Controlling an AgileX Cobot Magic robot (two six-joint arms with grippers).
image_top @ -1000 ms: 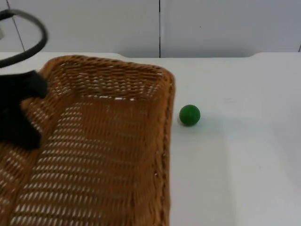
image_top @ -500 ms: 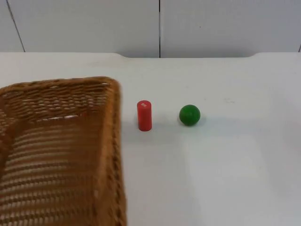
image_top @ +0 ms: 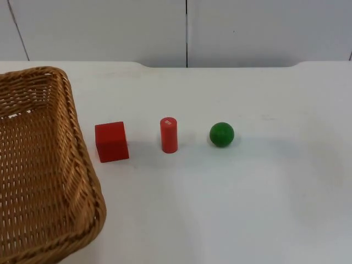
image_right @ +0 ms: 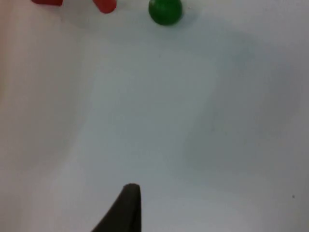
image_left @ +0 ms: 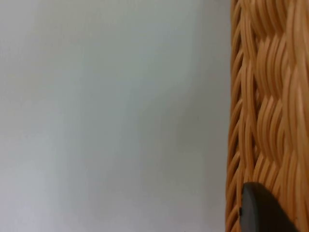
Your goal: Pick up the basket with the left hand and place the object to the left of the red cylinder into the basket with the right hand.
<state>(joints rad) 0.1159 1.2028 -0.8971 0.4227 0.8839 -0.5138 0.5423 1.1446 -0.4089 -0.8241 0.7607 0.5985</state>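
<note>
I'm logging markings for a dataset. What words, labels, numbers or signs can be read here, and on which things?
None can be read.
red cylinder: a small pale mark on its top face, too small to read.
red cube, green ball, basket: no markings.

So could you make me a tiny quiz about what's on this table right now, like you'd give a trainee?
1. True or false: the green ball lies inside the basket.
2. Which thing stands directly left of the red cylinder? A) green ball B) red cube C) basket
3. Fill in: the left end effector is at the basket's woven ____.

Key: 1 false, the ball lies on the white table. 2 B. 3 rim.
</note>
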